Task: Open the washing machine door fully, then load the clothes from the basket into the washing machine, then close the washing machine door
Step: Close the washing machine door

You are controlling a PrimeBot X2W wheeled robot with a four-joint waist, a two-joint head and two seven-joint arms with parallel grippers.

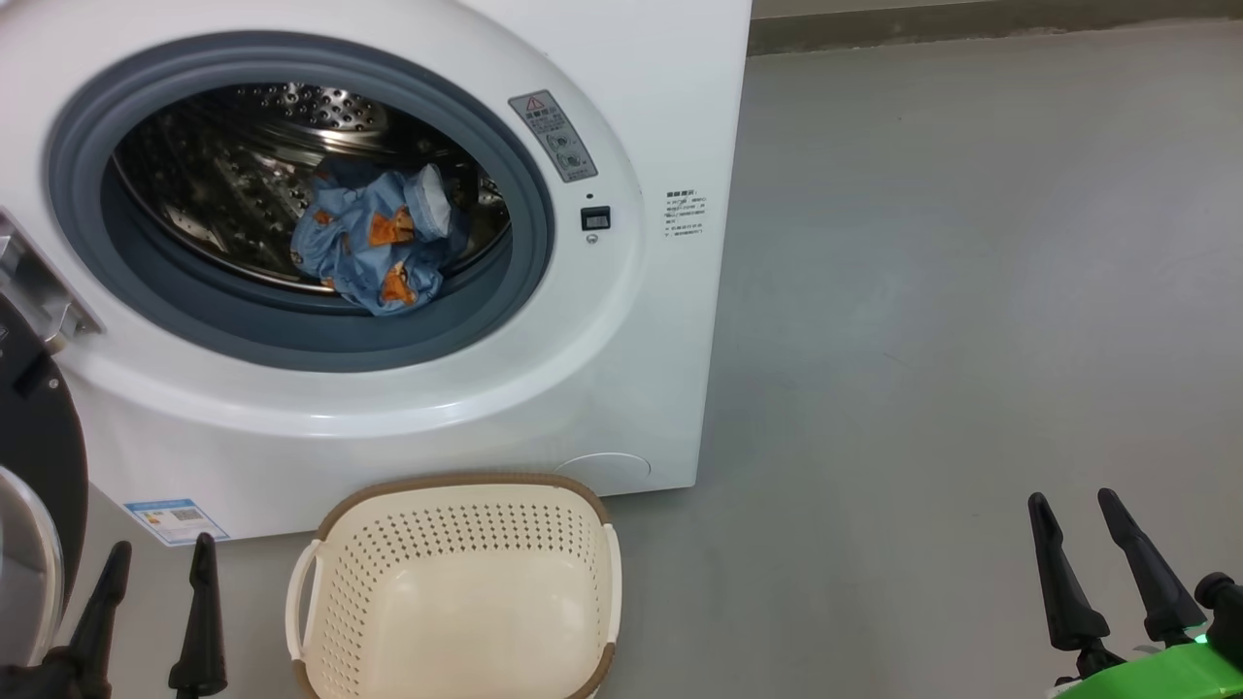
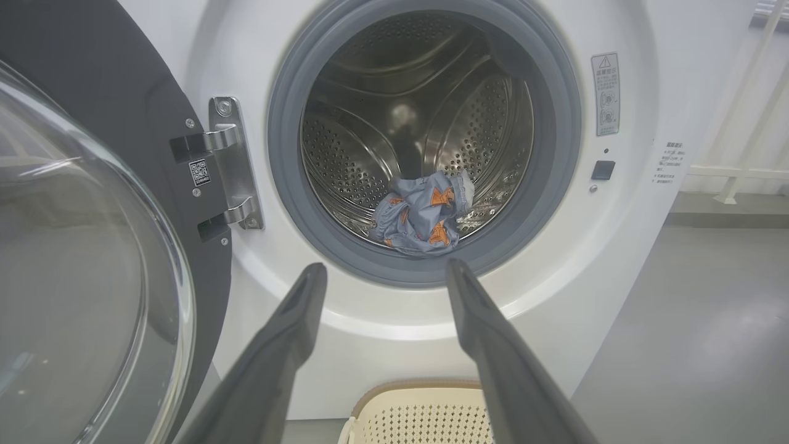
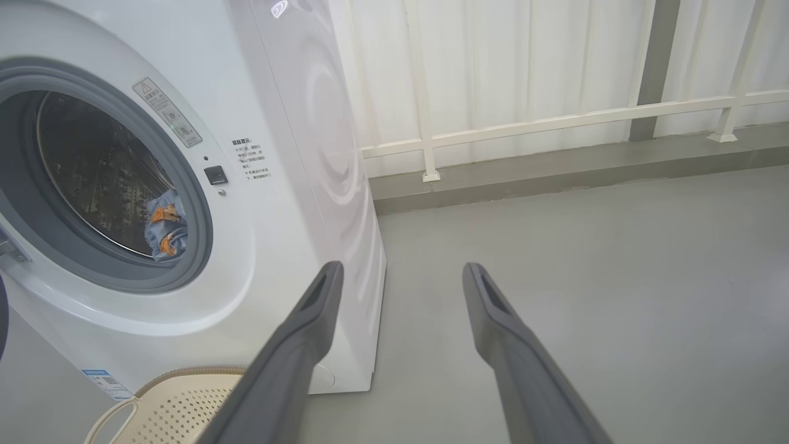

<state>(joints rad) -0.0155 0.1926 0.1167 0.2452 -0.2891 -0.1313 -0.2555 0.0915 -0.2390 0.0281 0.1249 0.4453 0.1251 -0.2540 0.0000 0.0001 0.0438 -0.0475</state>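
Observation:
The white washing machine (image 1: 621, 320) (image 2: 622, 259) (image 3: 290, 203) stands with its door (image 1: 39, 456) (image 2: 92, 246) swung open to the left. Light blue clothes (image 1: 379, 243) (image 2: 425, 213) (image 3: 165, 229) with orange figures lie in the steel drum, near its front lip. The cream basket (image 1: 320, 582) (image 2: 376, 410) (image 3: 179, 394) sits on the floor below the opening, with nothing in it. My left gripper (image 1: 160, 558) (image 2: 385, 268) is open beside the basket's left side. My right gripper (image 1: 1075, 505) (image 3: 400, 268) is open far to the right, over bare floor.
Grey floor (image 1: 971, 291) stretches to the right of the machine. A white railing (image 3: 555, 123) and pale curtain run along the raised kerb behind. The open door's glass bowl (image 2: 74, 277) bulges close to my left gripper's left side.

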